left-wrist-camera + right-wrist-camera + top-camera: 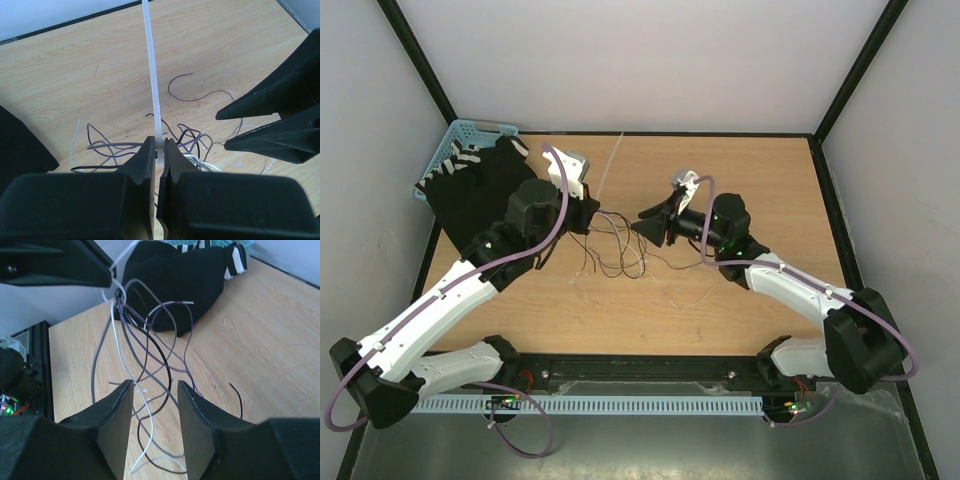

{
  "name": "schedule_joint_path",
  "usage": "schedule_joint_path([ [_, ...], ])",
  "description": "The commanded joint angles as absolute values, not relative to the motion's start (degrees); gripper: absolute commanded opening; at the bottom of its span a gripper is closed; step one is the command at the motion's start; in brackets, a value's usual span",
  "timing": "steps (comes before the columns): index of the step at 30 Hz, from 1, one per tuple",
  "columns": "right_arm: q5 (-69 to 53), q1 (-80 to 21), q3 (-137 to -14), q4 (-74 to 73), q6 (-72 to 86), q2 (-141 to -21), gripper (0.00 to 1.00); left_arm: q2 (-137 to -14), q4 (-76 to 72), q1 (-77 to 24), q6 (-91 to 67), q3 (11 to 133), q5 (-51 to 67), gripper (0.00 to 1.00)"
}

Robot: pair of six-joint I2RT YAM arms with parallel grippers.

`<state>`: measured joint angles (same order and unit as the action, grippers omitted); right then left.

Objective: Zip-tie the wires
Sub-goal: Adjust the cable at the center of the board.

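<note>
The left pincer point(159, 142) clenches the zip tie point(152, 75); right pincer point(155, 387) released, the wires point(150, 340) beyond its jaws. Ten o'clock: basket point(470, 128) partly holding striped cloth point(485, 185).

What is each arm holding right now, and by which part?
Left gripper: jaws shut on the zip tie near one end. Right gripper: open, holding nothing; wires hang beyond its jaws.

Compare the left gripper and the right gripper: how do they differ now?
The left gripper is shut on the zip tie; the right gripper is open. The left gripper holds a straight strip; loose wires merely hang beyond the right gripper's fingers. Both have black fingers.
</note>
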<state>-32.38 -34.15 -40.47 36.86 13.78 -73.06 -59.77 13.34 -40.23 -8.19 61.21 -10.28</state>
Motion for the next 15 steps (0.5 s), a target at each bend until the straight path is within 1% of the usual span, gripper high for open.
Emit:
schedule_joint_path([
  [1,-34.6,-35.4,-44.3,40.7,11.7,-75.9,0.49,-58.4,13.0,-40.5,-8.4,61.5,-9.7,0.00],
  [15,-31.2,-37.2,-47.1,40.3,12.4,-82.4,0.47,-57.2,13.2,-40.6,-8.3,61.3,-10.1,0.00],
])
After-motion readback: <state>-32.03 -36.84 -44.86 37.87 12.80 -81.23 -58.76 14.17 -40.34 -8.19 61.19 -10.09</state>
